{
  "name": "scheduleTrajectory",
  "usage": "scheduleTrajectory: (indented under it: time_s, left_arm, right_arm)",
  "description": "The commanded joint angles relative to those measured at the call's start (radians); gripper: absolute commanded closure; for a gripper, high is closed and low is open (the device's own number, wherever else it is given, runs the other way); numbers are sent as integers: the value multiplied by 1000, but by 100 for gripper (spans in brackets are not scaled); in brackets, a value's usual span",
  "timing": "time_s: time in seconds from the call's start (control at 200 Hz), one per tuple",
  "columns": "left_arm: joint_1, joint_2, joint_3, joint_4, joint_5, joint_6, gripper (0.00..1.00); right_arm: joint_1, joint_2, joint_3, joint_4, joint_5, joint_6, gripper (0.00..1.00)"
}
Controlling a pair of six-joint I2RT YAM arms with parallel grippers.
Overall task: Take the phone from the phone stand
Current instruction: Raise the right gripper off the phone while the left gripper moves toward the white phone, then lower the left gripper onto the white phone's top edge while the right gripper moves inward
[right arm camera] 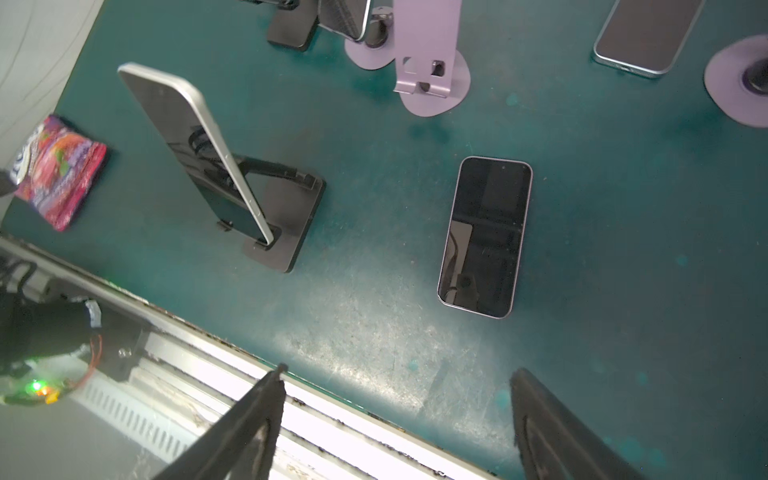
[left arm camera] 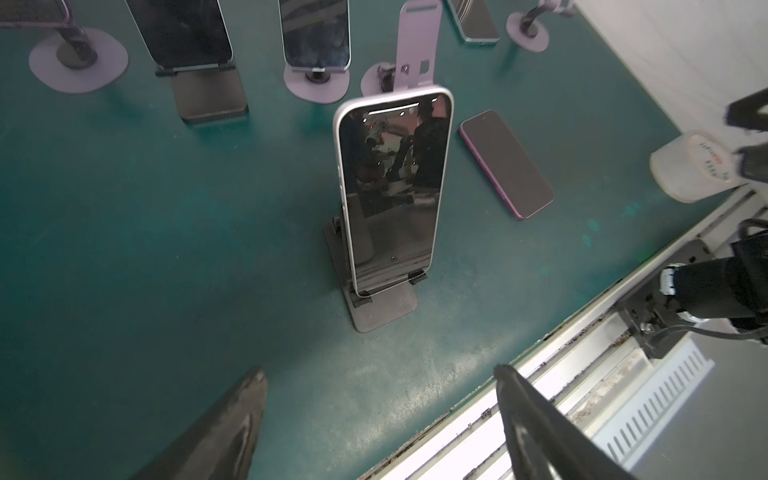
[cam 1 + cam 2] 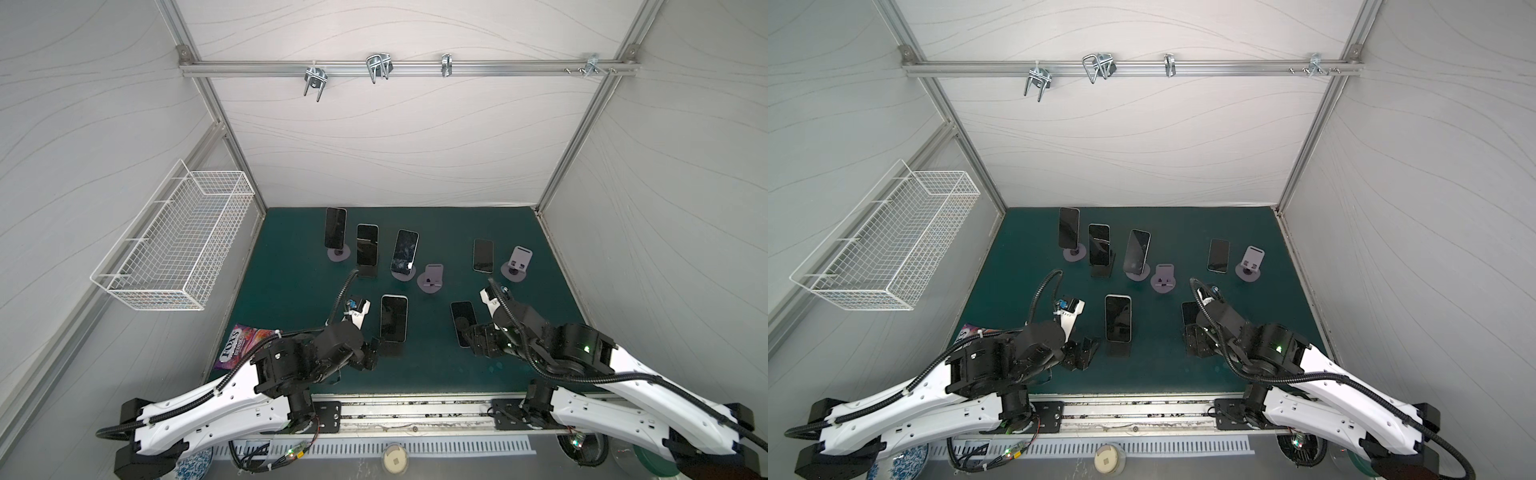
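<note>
We see bare table between our left gripper and the phone on its stand ahead, with a flat phone lying beyond it.

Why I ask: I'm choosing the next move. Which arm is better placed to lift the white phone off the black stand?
Left, probably. The white phone on the black stand sits straight ahead of the left fingers, open and empty. The right fingers face the purple phone lying flat instead.
</note>
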Motion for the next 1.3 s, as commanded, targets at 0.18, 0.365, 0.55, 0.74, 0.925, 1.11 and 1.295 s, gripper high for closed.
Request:
scheduleTrajectory:
  time_s: [0.18, 0.365, 0.55, 0.74, 0.925, 1.11, 1.295]
  left_arm:
    - [-5, 107, 125, 16, -92, -26, 13]
    - [-5, 189, 142, 49, -116, -115, 12]
    - [-5, 244, 169, 55, -140, -193, 12]
    - [-5, 295, 225, 33, -191, -167, 10]
    - [-5, 331, 257, 29, -241, -213, 8]
    - [-5, 356, 274, 9, -293, -287, 8]
    - [-5, 386, 295, 0, -302, -296, 2]
  right_arm:
    - [13, -67, -7, 36, -81, -110, 15]
    - [13, -138, -36, 50, -137, -169, 17]
    - [13, -192, -47, 61, -105, -183, 20]
    - [13, -187, -44, 40, -14, -168, 22]
    - [22, -152, -33, 23, -20, -167, 22]
    - [43, -147, -29, 10, 8, -159, 22]
    - [111, -147, -18, -34, 108, -122, 21]
